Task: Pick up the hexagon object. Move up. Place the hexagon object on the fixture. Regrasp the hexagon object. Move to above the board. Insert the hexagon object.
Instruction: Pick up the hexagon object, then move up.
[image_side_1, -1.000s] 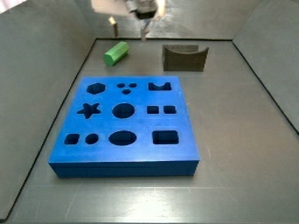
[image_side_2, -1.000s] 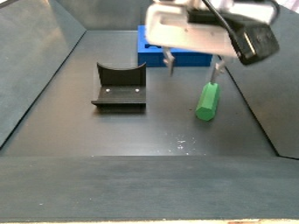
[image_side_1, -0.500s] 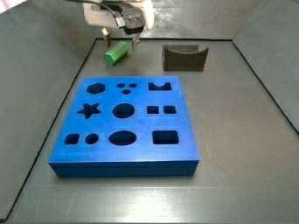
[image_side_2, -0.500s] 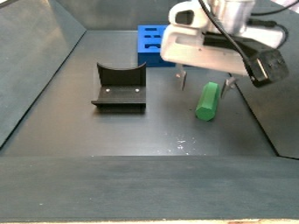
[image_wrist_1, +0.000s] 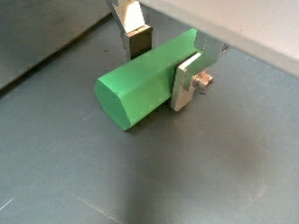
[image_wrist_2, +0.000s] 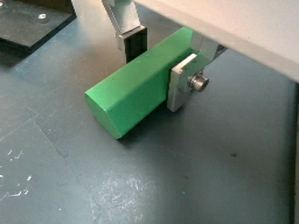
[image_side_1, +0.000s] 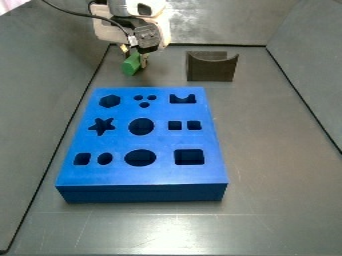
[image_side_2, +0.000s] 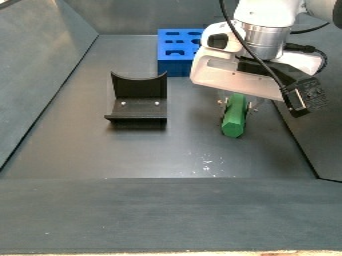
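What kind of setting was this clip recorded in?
Most likely a lab test cell for peg insertion: a dark walled enclosure holds a blue board with shaped holes and a fixture. The gripper straddles the green hexagon object lying on the floor.

One green hexagon object lies between the two fingers of the single pincer low over the floor, with one dark fixture and one blue board carrying thirteen cut-outs.

On the dark floor lie the board, the fixture and the hexagon object, the gripper straddling it.
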